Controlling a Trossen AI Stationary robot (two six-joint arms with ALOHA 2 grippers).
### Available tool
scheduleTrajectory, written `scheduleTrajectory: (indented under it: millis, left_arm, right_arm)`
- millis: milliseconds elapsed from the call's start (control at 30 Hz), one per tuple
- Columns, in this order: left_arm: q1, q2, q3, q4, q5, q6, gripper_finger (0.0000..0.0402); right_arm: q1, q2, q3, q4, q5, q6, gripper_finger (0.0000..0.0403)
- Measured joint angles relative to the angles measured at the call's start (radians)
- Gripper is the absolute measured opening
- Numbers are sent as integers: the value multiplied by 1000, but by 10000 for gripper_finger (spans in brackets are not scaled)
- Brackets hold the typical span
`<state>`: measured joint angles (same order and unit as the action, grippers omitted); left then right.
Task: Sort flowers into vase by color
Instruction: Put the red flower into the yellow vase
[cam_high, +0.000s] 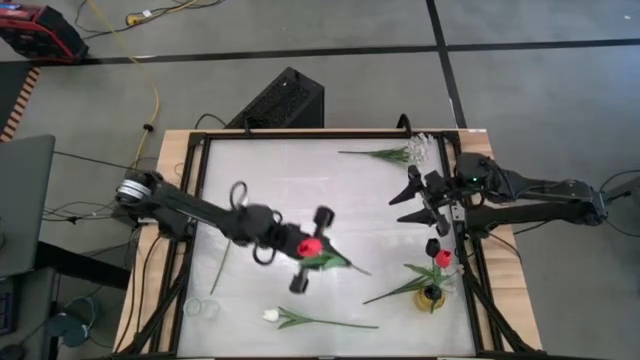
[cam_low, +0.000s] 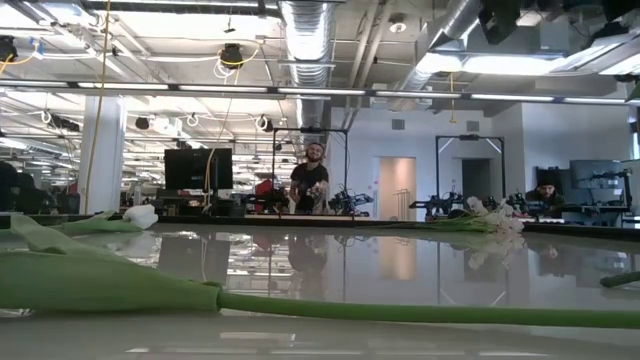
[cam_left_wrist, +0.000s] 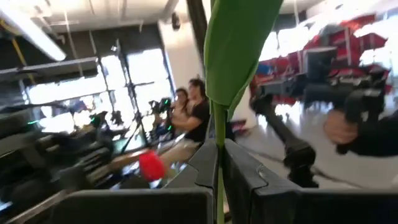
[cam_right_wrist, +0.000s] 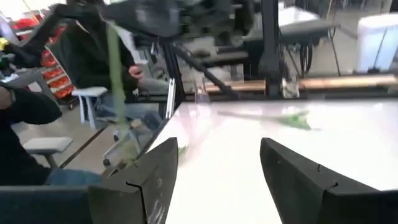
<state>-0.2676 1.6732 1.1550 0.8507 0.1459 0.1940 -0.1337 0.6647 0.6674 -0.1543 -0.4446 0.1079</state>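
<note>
Currently I have the left gripper at lower centre of the overhead frame, its dark fingers clamped on the thin green stem of a red artificial tulip, whose leaf fills the top of the left wrist frame. My right gripper waits at centre right with fingers spread wide and nothing between them. I also see a white tulip with green leaves lying near the bottom edge, a red tulip standing in the small vase at lower right, and a white-blossom sprig at the upper right.
</note>
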Motion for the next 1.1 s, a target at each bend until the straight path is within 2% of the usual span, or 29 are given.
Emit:
scheduleTrajectory:
  millis: [100, 267, 533, 733, 900, 1100]
  left_arm:
    - [-47, 112, 63, 48, -20, -8, 0]
    - [-100, 300, 296, 15, 1, 22, 0]
    - [-99, 601, 717, -209, -1, 58, 0]
    - [-79, 755, 979, -352, -3, 147, 0]
    - [-54, 817, 1084, -391, -1, 154, 0]
    - [-22, 818, 1087, -386, 0, 153, 0]
  right_arm:
    - [1, 1, 0, -73, 1, 22, 255]
    - [23, -13, 0, -198, 3, 38, 255]
    - [102, -116, -31, -281, 116, 79, 255]
    - [140, -233, -78, -287, 177, 92, 255]
    - [155, -318, -111, -280, 189, 113, 255]
    - [155, -384, -135, -295, 189, 102, 255]
